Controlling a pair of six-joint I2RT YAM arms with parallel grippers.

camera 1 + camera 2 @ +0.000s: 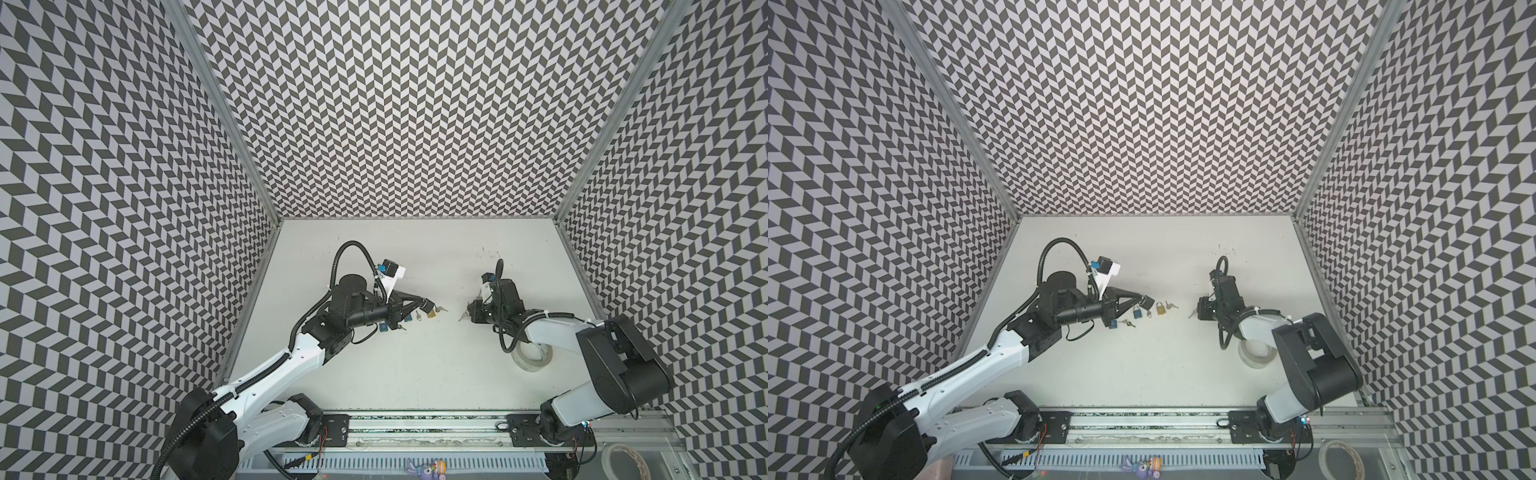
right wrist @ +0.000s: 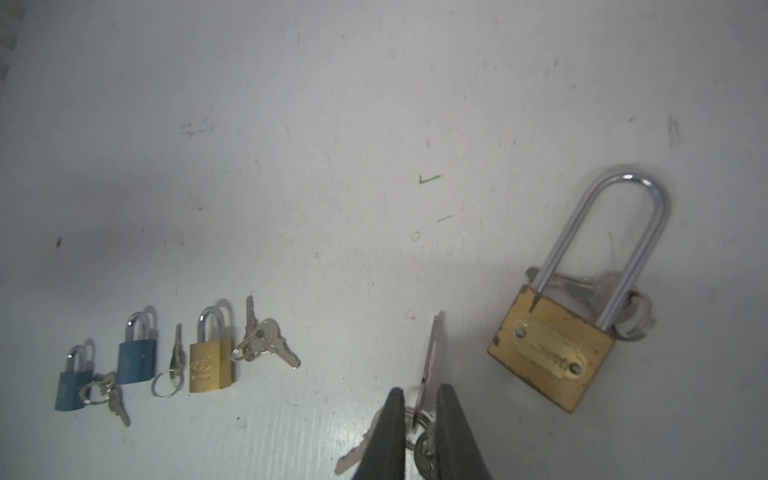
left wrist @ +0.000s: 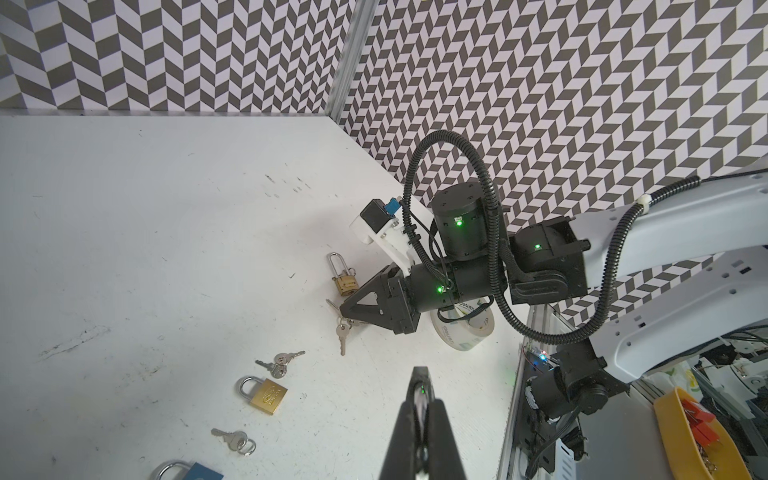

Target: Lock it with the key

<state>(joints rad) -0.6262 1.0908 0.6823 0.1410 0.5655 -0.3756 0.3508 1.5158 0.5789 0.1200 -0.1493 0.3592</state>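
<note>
A worn brass padlock [image 2: 552, 357] with a long silver shackle lies flat on the table [image 2: 291, 166]. Just beside its body the silver key [image 2: 428, 357] stands on edge.

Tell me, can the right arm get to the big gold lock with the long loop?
Probably yes: the big gold lock lies on the table right beside the right gripper, nothing between them.

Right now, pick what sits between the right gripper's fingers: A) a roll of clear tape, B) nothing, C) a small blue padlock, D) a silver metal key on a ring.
D: in the right wrist view the silver metal key on a ring stands in the gap between the black fingers of the right gripper.
</note>
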